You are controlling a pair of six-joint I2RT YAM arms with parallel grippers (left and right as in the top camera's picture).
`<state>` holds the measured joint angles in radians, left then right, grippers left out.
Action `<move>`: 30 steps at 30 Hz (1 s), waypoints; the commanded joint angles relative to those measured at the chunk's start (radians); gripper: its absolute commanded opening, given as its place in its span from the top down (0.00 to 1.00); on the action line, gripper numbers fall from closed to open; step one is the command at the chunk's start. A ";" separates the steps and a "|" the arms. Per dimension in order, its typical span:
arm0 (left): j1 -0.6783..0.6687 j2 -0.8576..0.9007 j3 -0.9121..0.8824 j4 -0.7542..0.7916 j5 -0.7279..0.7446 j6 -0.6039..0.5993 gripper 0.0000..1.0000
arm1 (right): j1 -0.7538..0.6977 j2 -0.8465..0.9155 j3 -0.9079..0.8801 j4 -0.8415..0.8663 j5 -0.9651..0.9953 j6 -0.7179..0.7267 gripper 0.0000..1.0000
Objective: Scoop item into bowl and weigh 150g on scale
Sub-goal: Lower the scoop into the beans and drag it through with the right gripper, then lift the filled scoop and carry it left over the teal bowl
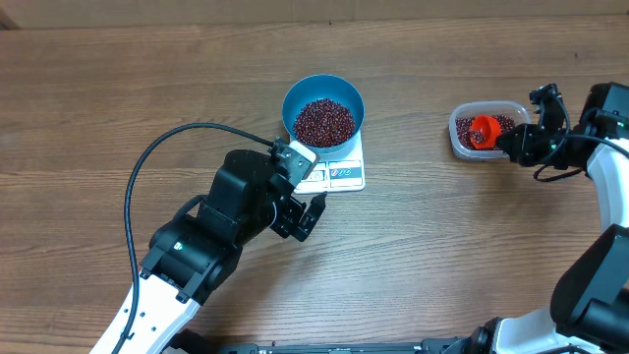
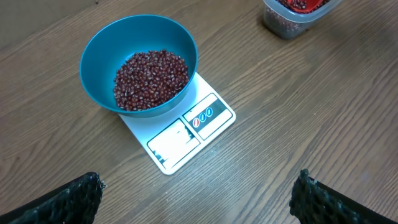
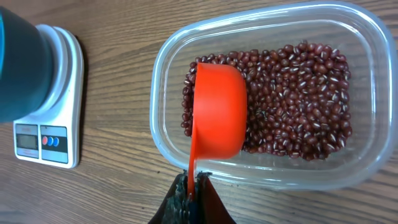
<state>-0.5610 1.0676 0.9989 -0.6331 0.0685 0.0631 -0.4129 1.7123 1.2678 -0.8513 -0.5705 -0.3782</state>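
Beans: heaped in the blue bowl; more are spread in the clear tub.
Bowl: set on the white scale, whose display is left uncovered.
Scale: placed on the wooden table, well apart from the tub.
Scoop: orange, held over the tub's beans.
Right gripper: clamped tight on the scoop's handle.
Left gripper: spread wide, nothing held, near the scale.

Orange scoop over the tub of beans
Fingers pinch the scoop's handle at the tub's near rim; the scale, carrying the bowl, sits left of the tub.
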 commanded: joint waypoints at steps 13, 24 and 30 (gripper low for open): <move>0.005 0.006 -0.008 0.001 0.010 0.019 0.00 | -0.016 -0.013 0.133 -0.026 -0.162 0.092 0.96; 0.005 0.006 -0.008 0.001 0.010 0.019 0.01 | 0.002 -0.071 0.141 -0.031 -0.269 0.166 0.96; 0.005 0.006 -0.008 0.001 0.010 0.019 0.00 | 0.068 -0.110 0.141 -0.030 -0.269 0.182 0.96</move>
<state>-0.5610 1.0676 0.9989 -0.6331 0.0685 0.0631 -0.3843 1.6535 1.3720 -0.8833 -0.8120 -0.2199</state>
